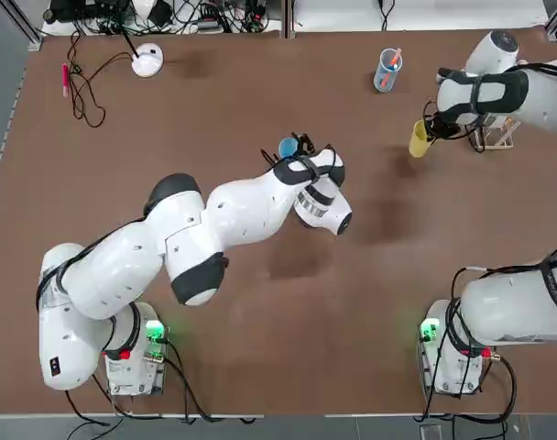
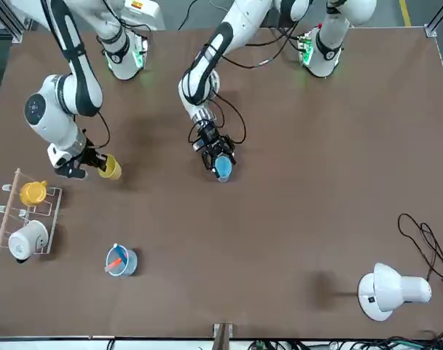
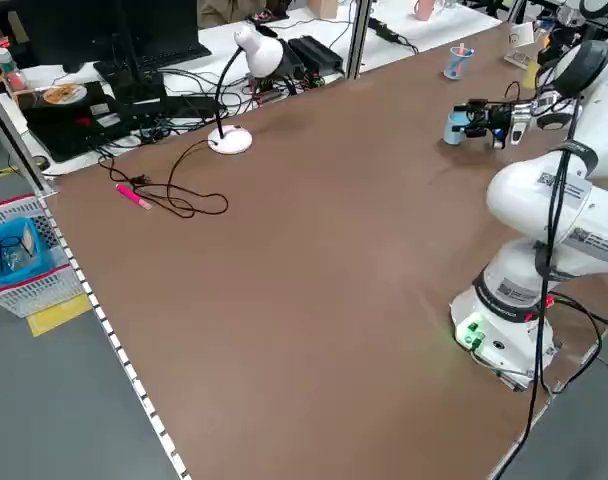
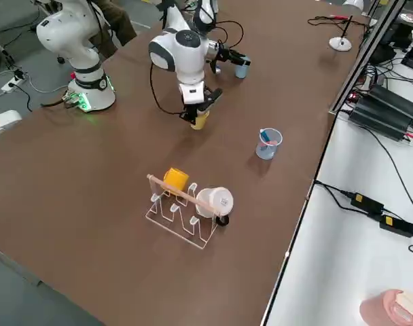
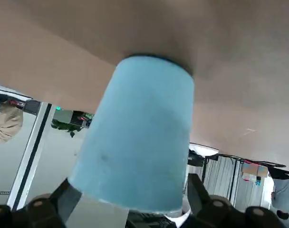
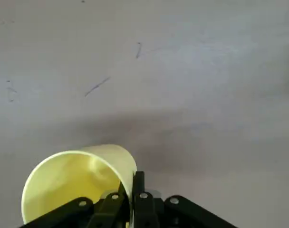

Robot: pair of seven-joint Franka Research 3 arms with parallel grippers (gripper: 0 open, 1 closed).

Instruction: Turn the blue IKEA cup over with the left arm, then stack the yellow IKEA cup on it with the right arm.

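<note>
White mug (image 4: 215, 202) and orange-yellow mug (image 4: 175, 179) hang on the wire rack (image 4: 183, 216).

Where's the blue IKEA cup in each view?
Top: the blue IKEA cup, upper middle, at the left arm's gripper.
Front: centre, slightly above the middle, same gripper.
Left side: upper right, at that gripper's tip.
Right side: top, right of centre.
Left wrist: large, centre, narrow end up-picture.
Right wrist: not in it.
Shared landmark: the see-through cup with sticks, in top, front and both side views; no single landmark spans the wrist views.
</note>
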